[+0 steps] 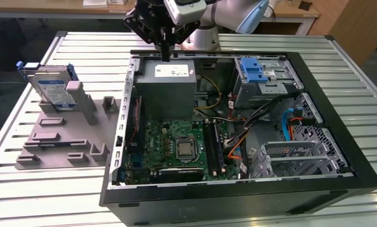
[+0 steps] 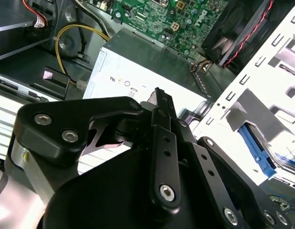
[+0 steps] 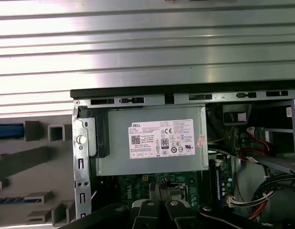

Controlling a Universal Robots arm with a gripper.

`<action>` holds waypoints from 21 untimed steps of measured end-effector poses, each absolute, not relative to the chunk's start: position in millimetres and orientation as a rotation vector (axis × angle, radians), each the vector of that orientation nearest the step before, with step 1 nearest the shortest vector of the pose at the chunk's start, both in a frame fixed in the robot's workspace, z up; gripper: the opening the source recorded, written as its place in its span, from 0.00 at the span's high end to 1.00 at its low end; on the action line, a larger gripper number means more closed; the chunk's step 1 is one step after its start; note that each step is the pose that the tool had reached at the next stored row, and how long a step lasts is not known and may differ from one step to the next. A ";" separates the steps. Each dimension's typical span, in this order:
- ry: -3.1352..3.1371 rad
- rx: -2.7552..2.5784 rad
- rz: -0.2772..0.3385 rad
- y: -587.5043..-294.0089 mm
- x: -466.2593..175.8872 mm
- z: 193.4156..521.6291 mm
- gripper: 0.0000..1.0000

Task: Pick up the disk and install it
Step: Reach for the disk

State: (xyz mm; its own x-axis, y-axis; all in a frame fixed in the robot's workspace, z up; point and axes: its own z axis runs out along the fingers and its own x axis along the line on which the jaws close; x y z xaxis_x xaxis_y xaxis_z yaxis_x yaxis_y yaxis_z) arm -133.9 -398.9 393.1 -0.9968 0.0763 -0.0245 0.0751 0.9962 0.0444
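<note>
The disk (image 1: 52, 89), silver with a white-and-blue label and a blue frame, stands upright in a grey holder (image 1: 62, 137) on the exterior view's left, outside the open computer case (image 1: 239, 198). My gripper (image 1: 166, 56) hangs well apart from it, over the far edge of the case above the grey power supply box (image 1: 169, 90). Its fingers are shut together with nothing between them. The second wrist view shows the closed fingertips (image 2: 158, 93) (image 3: 159, 188) over the power supply (image 3: 152, 140); the first shows them against the green motherboard, just below it.
Inside the case lie the green motherboard (image 1: 179, 146), bundles of cables (image 1: 270, 118) and a metal drive cage with a blue bracket (image 1: 258, 71) at the far corner on the exterior view's right. The case and holder rest on a slatted metal table (image 1: 24, 189).
</note>
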 end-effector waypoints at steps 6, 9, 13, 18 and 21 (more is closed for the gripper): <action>3.113 0.118 0.068 -398.8 -138.5 393.1 0.89; 3.113 0.118 0.068 -398.8 -141.0 393.1 0.89; 3.112 0.118 0.068 -398.8 -143.8 393.0 0.89; 3.113 0.118 0.068 -398.8 -147.0 393.0 0.89; 3.113 0.118 0.068 -398.8 -149.1 393.0 0.89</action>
